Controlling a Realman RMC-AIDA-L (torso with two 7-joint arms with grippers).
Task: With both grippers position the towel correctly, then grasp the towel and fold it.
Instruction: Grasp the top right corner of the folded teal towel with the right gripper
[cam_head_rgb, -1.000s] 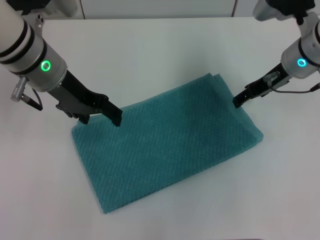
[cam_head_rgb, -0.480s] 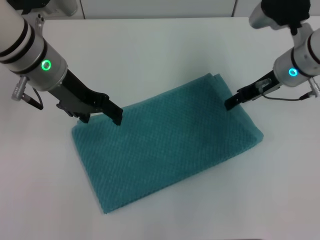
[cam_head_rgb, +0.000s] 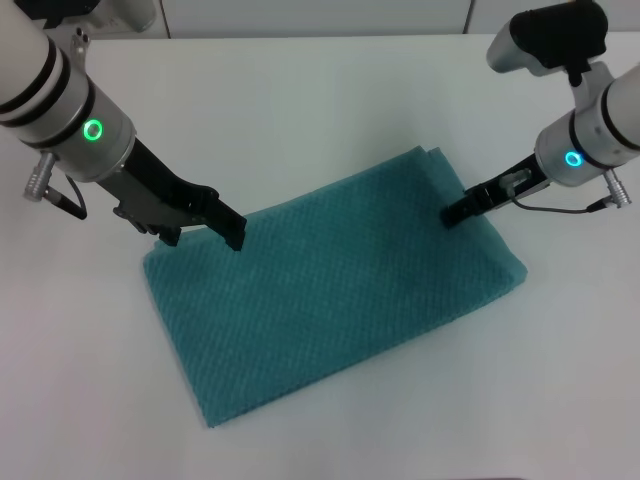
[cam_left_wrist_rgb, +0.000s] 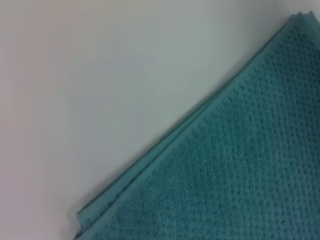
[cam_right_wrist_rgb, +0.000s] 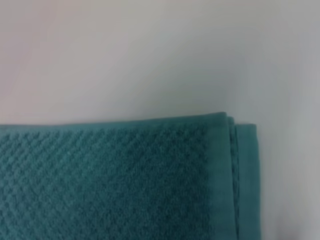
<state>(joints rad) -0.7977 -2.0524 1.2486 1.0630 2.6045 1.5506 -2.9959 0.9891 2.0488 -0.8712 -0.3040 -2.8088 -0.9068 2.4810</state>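
Doubled teal towel (cam_head_rgb: 335, 295) lies mid-table, long axis running 8 to 2 o'clock. Left gripper (cam_head_rgb: 205, 232), fingers fully parted, at its 10 o'clock corner; right gripper (cam_head_rgb: 452, 214), fingers' spread unclear, at 2 o'clock.

From my seat I see a plain white bench (cam_head_rgb: 330, 110) filling almost the whole head view — evenly lit, matte. Along its far edge runs a pale wall (cam_head_rgb: 320, 15) with two thin vertical seams.
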